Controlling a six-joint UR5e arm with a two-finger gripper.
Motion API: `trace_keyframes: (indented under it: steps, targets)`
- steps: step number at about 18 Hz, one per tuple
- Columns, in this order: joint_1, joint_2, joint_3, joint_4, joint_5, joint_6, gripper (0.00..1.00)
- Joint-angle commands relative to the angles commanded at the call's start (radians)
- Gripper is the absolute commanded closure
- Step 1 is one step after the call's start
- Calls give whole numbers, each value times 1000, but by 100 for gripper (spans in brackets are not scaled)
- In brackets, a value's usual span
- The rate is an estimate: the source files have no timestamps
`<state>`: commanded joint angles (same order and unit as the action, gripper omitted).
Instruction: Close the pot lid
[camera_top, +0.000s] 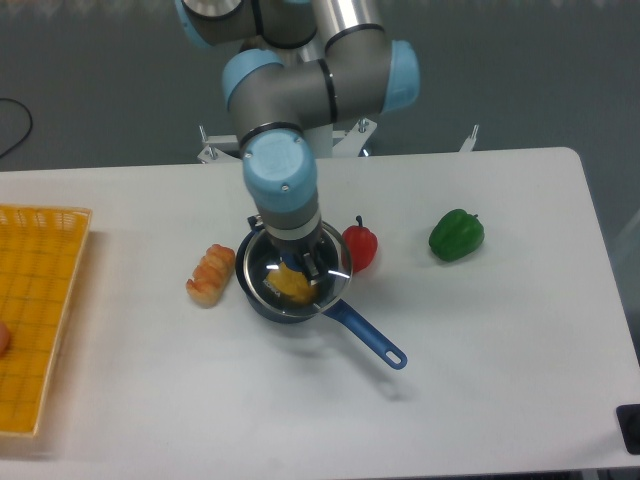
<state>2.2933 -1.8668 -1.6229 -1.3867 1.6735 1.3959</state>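
Note:
The pot (272, 306) is a small dark saucepan at the middle of the white table, and its blue handle (368, 340) points toward the front right. A yellow item (290, 287) lies inside it. The lid (262, 266), clear glass with a silver rim, lies over the pot's mouth, slightly tilted. My gripper (303, 262) comes straight down onto the lid's middle, with its dark fingers closed there. The lid's knob is hidden by the fingers. I cannot tell if the rim rests fully on the pot.
A red pepper (360, 246) stands touching or just beside the pot's right rim. A green pepper (456, 235) lies farther right. An orange striped toy food (210, 275) lies left of the pot. A yellow basket (40, 310) sits at the left edge.

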Motion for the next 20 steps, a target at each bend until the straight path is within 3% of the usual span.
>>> trace_keyframes:
  steps: [12, 16, 20]
  targets:
    - [-11, 11, -31, 6, 12, 8, 39]
    - [-12, 9, -32, 49, 12, 6, 39]
    - [-14, 6, -32, 54, 12, 2, 39]
